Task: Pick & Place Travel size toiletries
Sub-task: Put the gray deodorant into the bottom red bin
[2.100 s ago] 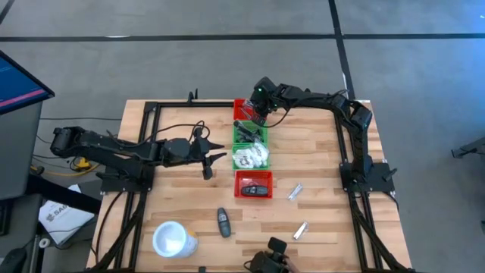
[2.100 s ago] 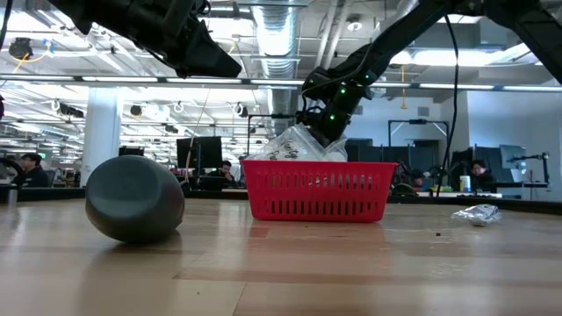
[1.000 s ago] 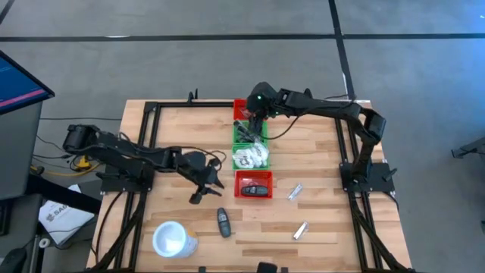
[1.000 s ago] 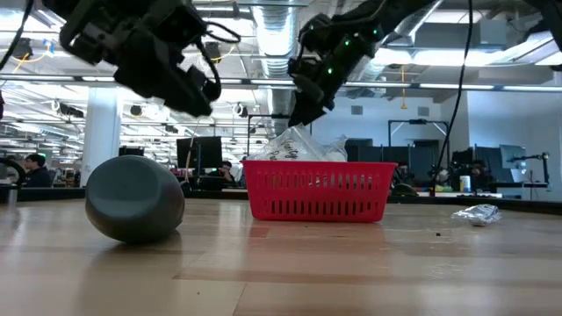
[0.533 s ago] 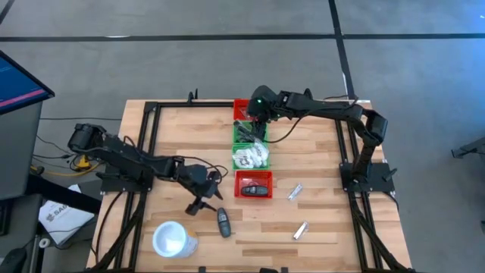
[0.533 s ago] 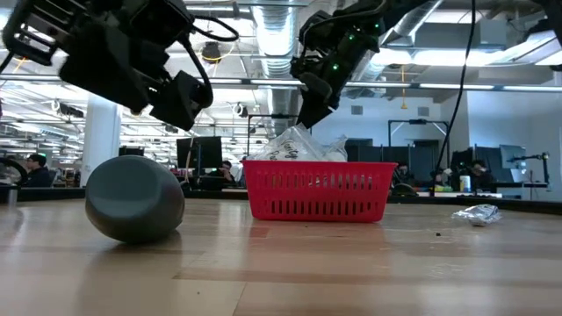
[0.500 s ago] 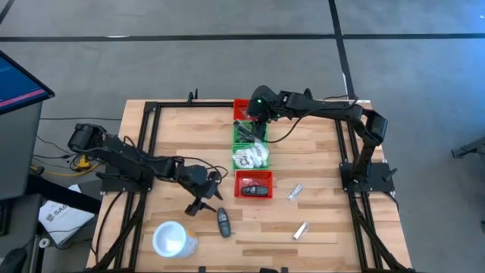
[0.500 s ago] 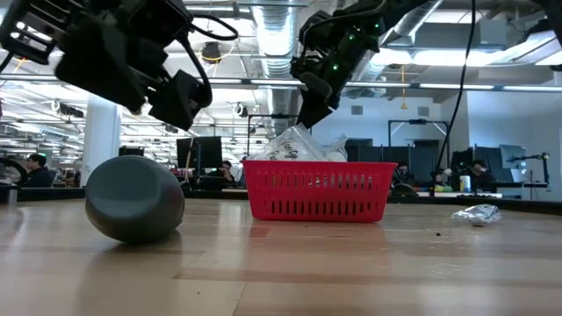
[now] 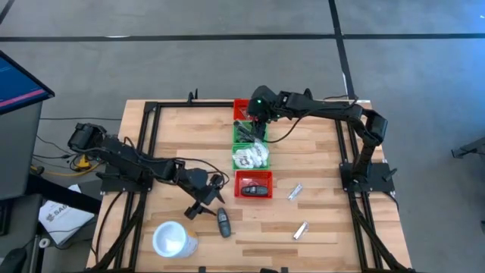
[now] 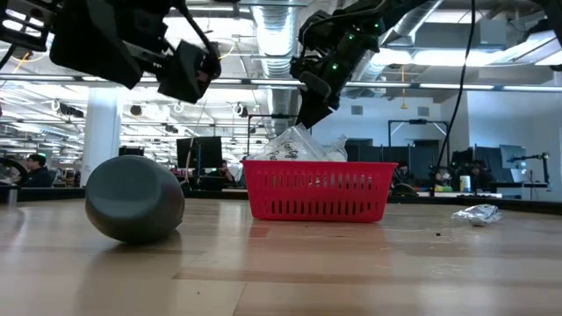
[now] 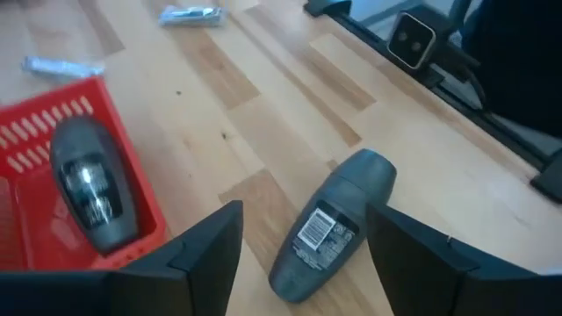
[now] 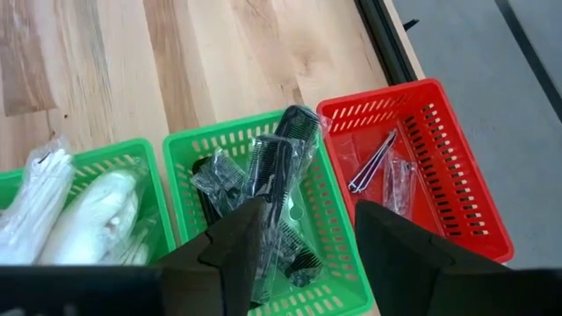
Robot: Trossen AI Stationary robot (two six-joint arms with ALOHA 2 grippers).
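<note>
Your left gripper spread wide, empty, hangs above grey roll-on bottle lying on table beside red bin. Your right gripper apart, empty, over green bin of bagged black combs.

An open-plan robotics lab or office: exposed ceiling ducts and strip lights, rows of monitors with seated people behind the wooden desk, grey concrete floor
</note>
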